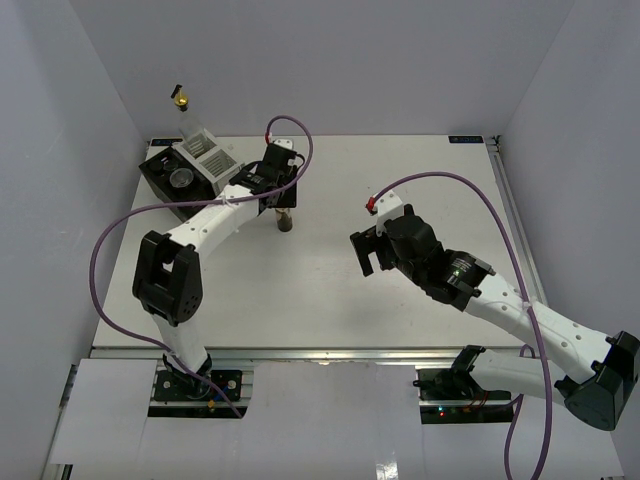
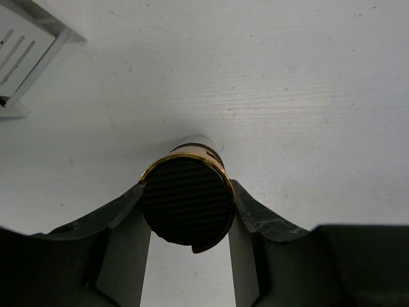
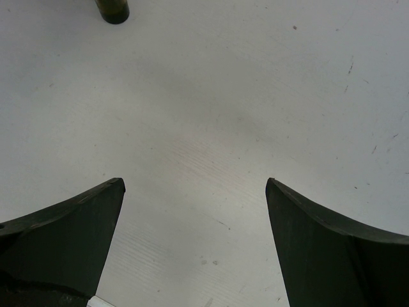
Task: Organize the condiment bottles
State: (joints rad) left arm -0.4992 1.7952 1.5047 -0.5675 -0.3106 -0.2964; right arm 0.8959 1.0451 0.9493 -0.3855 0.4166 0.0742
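Note:
A short brown spice jar (image 1: 284, 221) with a dark ribbed cap (image 2: 186, 199) and a gold rim stands upright on the white table, left of centre. My left gripper (image 2: 186, 195) reaches down over it, and both fingers press on the sides of the cap. The jar's base also shows in the right wrist view as a dark bottle (image 3: 112, 9). A tall clear bottle with a gold pourer (image 1: 180, 98) stands at the back left, behind the racks. A metal-topped shaker (image 1: 181, 178) sits in the black rack box (image 1: 160, 186). My right gripper (image 1: 371, 248) hangs open and empty over the table's middle.
A white slotted rack box (image 1: 205, 152) stands next to the black one at the back left, and its corner (image 2: 22, 45) shows in the left wrist view. Purple cables loop over both arms. Grey walls close in the table (image 1: 330, 300) on three sides.

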